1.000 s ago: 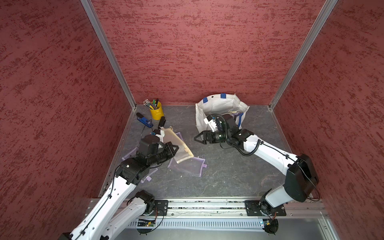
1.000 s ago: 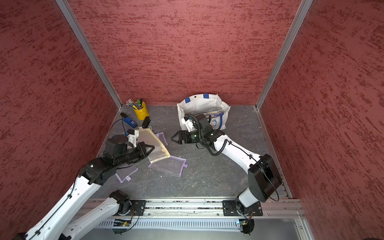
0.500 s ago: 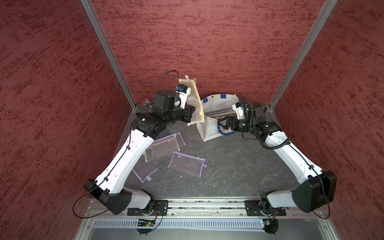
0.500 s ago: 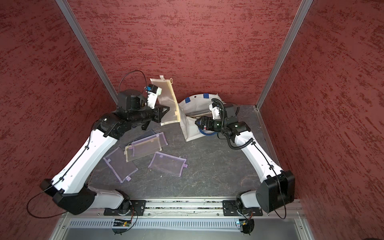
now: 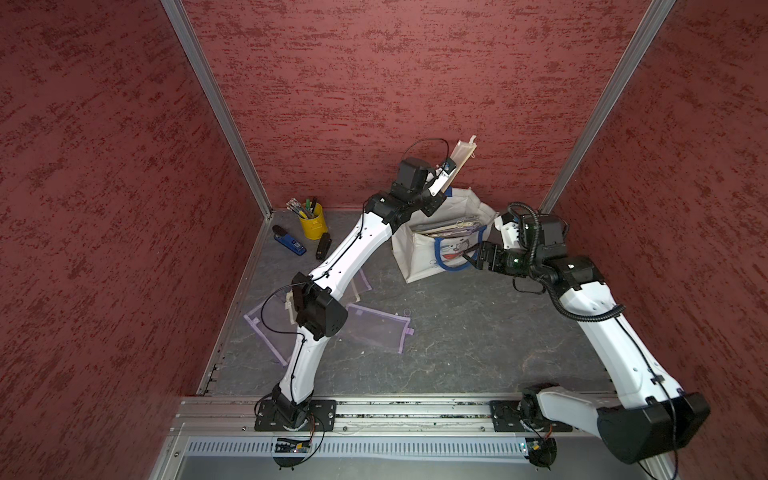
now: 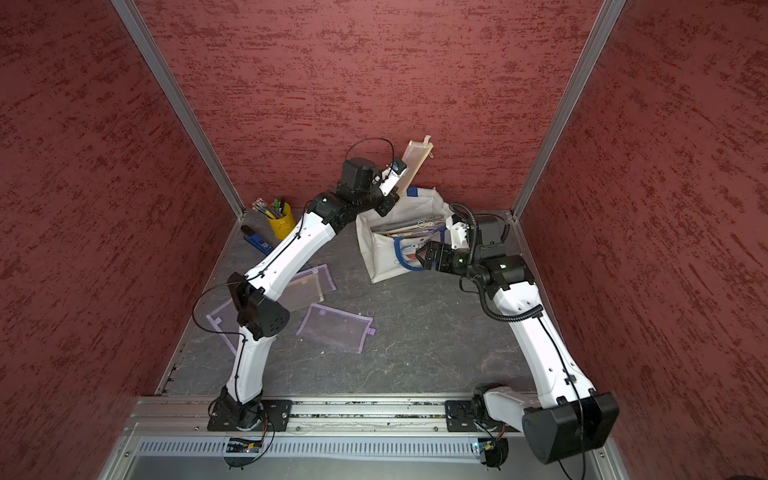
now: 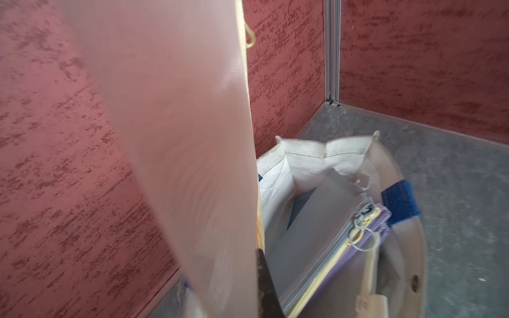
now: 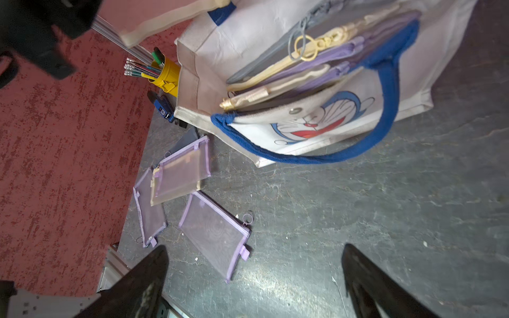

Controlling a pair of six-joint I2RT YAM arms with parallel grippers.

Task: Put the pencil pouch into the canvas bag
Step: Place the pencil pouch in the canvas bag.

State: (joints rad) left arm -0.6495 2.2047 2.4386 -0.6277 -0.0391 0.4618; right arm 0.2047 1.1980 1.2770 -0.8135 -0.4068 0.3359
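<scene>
Aloft, left fingers [image 7: 265,278] clamped on pencil pouch [image 5: 461,157] above canvas bag [image 5: 419,258], right fingers [image 8: 144,280] spread, empty

Left pincer [image 5: 445,185] is up off the worktop [image 5: 457,332] now, hoisting the cream pouch [image 5: 463,153] high, upright over the bag's [image 5: 415,262] back rim. Right pincer [image 5: 473,254] swings from the bag's front-left round to its right, jaws wide beside the blue handle [image 5: 451,269].
</scene>
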